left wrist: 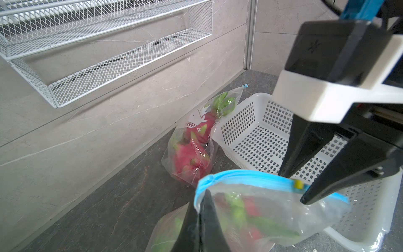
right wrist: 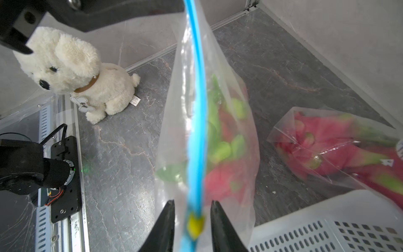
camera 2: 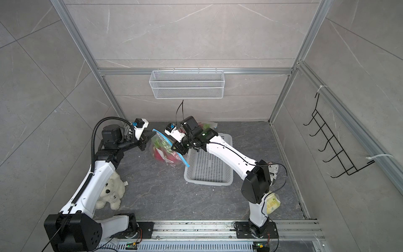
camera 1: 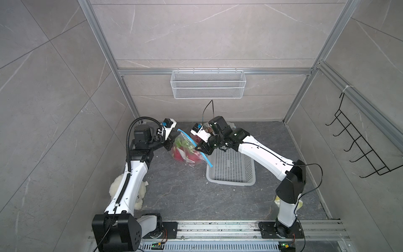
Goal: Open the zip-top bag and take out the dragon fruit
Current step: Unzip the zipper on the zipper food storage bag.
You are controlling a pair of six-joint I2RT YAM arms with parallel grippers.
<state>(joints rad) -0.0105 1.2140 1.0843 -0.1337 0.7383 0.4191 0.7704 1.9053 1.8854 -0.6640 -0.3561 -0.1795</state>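
The left jaws are clamping together on one end of the bag's (left wrist: 272,209) blue zip (left wrist: 250,177). The bag is stretching between both sets of jaws, holding dragon fruit (right wrist: 220,174) below them. The right jaws are standing apart astride the zip's other end, the yellow slider (right wrist: 195,224) between them, seemingly untouched. A basket (camera 1: 231,168) is lying beneath the right jaws.

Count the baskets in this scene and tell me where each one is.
2. A white plastic basket sits on the tabletop beside the zip-top bag. A white wire-mesh basket hangs on the back wall. No others show.
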